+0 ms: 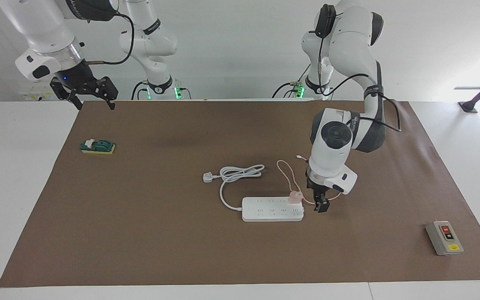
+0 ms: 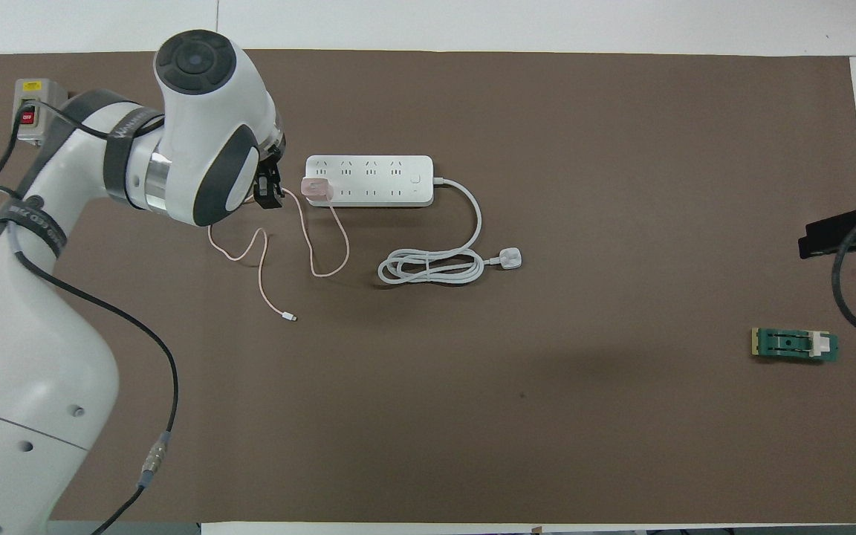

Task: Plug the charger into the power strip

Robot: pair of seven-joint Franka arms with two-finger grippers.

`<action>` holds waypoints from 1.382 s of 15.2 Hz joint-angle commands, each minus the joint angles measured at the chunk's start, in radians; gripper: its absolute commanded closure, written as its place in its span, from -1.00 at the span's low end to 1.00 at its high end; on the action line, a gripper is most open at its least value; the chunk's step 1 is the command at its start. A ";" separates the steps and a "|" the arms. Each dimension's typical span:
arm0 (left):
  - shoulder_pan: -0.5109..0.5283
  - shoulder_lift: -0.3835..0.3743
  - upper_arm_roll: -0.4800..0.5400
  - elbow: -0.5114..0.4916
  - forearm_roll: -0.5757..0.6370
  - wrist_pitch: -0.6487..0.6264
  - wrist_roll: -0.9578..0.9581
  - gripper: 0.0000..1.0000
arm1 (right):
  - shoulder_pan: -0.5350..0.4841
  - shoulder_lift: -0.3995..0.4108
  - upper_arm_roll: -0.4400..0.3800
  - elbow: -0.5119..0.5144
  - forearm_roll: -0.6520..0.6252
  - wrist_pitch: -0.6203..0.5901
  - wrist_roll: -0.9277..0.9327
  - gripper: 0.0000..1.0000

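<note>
The white power strip [image 1: 271, 209] [image 2: 368, 180] lies mid-table. The pale-pink charger [image 1: 294, 197] [image 2: 316, 189] stands upright on the strip's end socket toward the left arm's end, in the row nearer to the robots. Its thin pink cable [image 1: 286, 171] [image 2: 328, 253] loops over the mat to a small connector [image 2: 290, 318]. My left gripper [image 1: 321, 205] [image 2: 268, 186] hangs open just off that end of the strip, a short gap away from the charger, holding nothing. My right gripper [image 1: 93, 102] waits open, raised over the mat's edge at the right arm's end.
The strip's thick white cord coils to a white plug [image 1: 208, 177] [image 2: 511, 258] nearer to the robots. A grey button box [image 1: 444, 237] [image 2: 27, 111] sits toward the left arm's end. A green and yellow part [image 1: 97, 146] [image 2: 794, 345] lies toward the right arm's end.
</note>
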 commanded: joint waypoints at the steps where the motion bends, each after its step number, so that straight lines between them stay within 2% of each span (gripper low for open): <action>1: 0.041 -0.089 -0.013 -0.025 0.011 -0.040 0.073 -1.00 | -0.018 -0.016 0.008 -0.016 0.022 -0.012 -0.016 -1.00; 4: 0.042 -0.150 -0.008 -0.029 0.011 -0.085 0.297 -1.00 | -0.018 -0.016 0.008 -0.016 0.022 -0.012 -0.016 -1.00; 8: 0.065 -0.192 -0.001 -0.031 0.011 -0.140 0.545 -1.00 | -0.018 -0.016 0.008 -0.016 0.022 -0.012 -0.016 -1.00; 11: 0.104 -0.219 0.004 -0.028 0.014 -0.271 0.896 -0.98 | -0.018 -0.016 0.008 -0.016 0.022 -0.012 -0.016 -1.00; 14: 0.159 -0.251 -0.005 -0.029 0.006 -0.339 1.136 -0.98 | -0.018 -0.016 0.008 -0.016 0.022 -0.012 -0.016 -1.00; 19: 0.183 -0.251 -0.001 -0.031 0.000 -0.335 1.245 -1.00 | -0.018 -0.016 0.008 -0.016 0.022 -0.012 -0.016 -1.00; 21: 0.185 -0.253 0.001 -0.034 0.003 -0.300 1.403 -1.00 | -0.018 -0.016 0.008 -0.016 0.022 -0.012 -0.016 -1.00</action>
